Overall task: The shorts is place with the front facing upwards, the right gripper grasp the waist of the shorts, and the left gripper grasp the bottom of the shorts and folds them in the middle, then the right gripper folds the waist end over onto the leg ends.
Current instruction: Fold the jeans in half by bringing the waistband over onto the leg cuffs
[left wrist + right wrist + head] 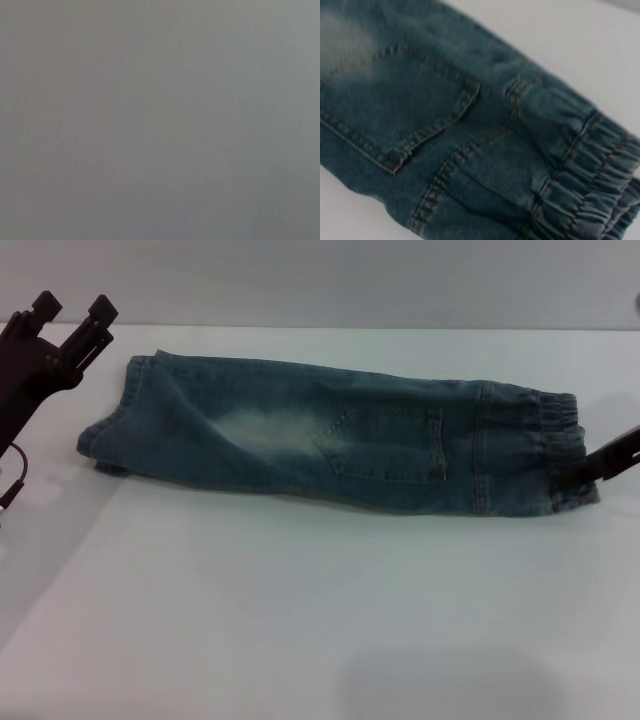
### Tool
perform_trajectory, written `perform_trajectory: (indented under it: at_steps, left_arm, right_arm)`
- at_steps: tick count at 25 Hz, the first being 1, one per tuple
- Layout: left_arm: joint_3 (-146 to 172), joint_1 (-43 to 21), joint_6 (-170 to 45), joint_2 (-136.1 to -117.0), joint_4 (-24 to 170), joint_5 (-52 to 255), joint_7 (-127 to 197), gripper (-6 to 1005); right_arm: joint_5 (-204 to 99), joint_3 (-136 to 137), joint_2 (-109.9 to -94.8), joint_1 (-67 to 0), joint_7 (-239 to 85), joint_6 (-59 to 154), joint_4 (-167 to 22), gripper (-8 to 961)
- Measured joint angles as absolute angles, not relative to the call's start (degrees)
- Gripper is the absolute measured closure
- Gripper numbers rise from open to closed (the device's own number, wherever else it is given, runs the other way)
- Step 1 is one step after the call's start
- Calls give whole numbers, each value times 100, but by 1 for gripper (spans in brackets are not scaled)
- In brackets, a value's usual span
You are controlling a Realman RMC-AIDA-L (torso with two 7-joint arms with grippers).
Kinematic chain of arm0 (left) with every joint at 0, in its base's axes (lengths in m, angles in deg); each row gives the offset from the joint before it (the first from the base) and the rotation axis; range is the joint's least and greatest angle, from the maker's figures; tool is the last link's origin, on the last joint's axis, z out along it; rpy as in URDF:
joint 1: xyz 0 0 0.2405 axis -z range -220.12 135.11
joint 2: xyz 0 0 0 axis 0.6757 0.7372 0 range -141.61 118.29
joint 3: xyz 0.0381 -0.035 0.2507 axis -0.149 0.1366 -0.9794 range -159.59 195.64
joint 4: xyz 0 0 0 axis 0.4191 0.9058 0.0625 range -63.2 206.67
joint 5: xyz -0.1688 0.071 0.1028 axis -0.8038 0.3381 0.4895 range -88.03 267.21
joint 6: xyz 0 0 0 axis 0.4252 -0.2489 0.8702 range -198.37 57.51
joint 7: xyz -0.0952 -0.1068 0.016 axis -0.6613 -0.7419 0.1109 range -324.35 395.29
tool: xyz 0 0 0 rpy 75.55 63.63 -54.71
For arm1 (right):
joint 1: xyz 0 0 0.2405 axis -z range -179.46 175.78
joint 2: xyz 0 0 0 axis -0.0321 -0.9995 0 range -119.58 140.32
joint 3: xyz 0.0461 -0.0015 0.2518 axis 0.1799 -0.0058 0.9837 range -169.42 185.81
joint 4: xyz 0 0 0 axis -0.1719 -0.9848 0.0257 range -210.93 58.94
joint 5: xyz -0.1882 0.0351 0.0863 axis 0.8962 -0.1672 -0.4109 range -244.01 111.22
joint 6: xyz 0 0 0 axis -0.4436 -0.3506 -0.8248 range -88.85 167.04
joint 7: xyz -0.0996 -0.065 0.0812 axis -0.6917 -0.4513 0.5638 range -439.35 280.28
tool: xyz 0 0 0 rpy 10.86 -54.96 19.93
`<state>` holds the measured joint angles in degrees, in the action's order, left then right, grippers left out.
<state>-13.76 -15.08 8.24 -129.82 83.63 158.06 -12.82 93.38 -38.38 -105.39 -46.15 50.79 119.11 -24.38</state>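
Observation:
The shorts (340, 440) lie folded lengthwise on the white table, a square back pocket (385, 445) facing up. Their ruched waist (560, 440) is at the right end, and the leg ends (115, 435) are at the left end. My right gripper (612, 455) shows only as a black bar at the right edge, touching the waist's near corner. The right wrist view looks closely at the pocket (405, 115) and the gathered waist (590, 175). My left gripper (73, 308) hangs open above the table's far left, clear of the leg ends. The left wrist view shows only plain grey.
The white table (300, 620) stretches wide in front of the shorts. Its far edge runs just behind the garment, against a grey wall (350, 280). A thin cable (15, 480) hangs from the left arm.

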Motion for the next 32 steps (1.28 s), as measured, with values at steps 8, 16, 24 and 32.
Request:
perform_trajectory:
  at_steps: [8,16,24,32]
  left_arm:
    - [-1373,-1475,825,-12971,8380,15804,-1278,156]
    - [-1387,-1509,795,-12981,8367,15805,-1257,156]
    - [-1398,-1518,797,-12986,8299,15806,-1216,156]
    - [-1373,-1518,789,-12985,8279,15806,-1192,156]
  right_arm:
    - [9479,-3875,-10724,-4578,5083,11645,-2504,471]
    - [9369,-3881,-10782,-4565,5082,11586,-2481,472]
    - [9076,-3882,-10793,-4523,5027,11587,-2427,472]
    - [8923,-3882,-10795,-4477,4970,11577,-2429,471]
